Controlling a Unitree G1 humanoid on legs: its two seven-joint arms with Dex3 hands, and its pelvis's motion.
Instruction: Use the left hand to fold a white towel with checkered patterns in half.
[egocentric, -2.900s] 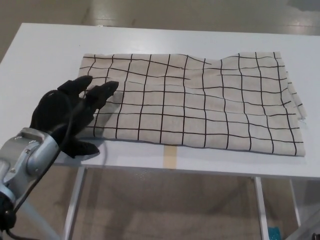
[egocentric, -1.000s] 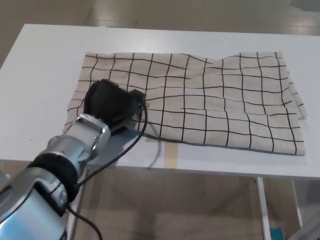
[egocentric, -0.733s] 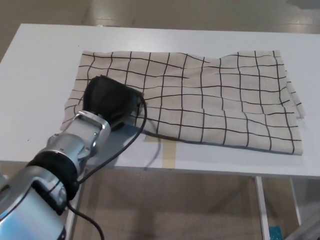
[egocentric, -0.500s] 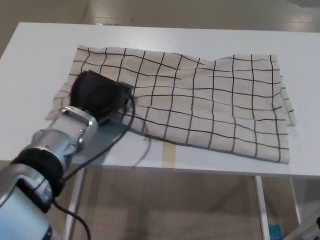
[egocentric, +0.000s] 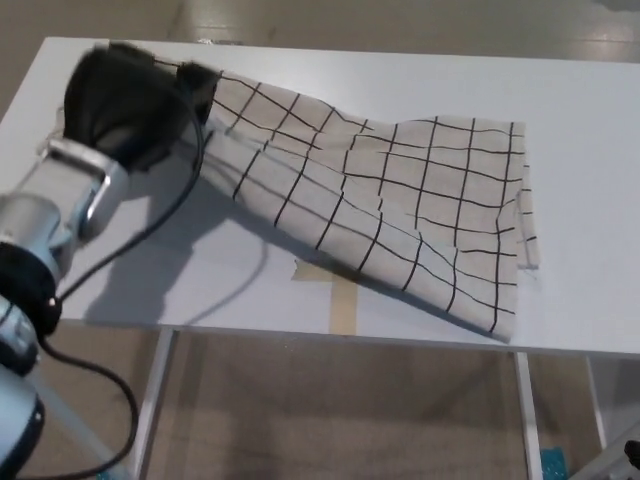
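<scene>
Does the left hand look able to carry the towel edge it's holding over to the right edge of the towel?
Probably yes: the left hand grips the towel at its lifted left end, and nothing lies on the cloth or table between.

Towel (egocentric: 400, 200) soft woven cloth, matt off-white with thin black grid lines, table (egocentric: 590, 150) smooth white top with slight sheen, left hand (egocentric: 125, 105) matt black, silver metal-look wrist, tape strip (egocentric: 343, 300) tan, papery
</scene>
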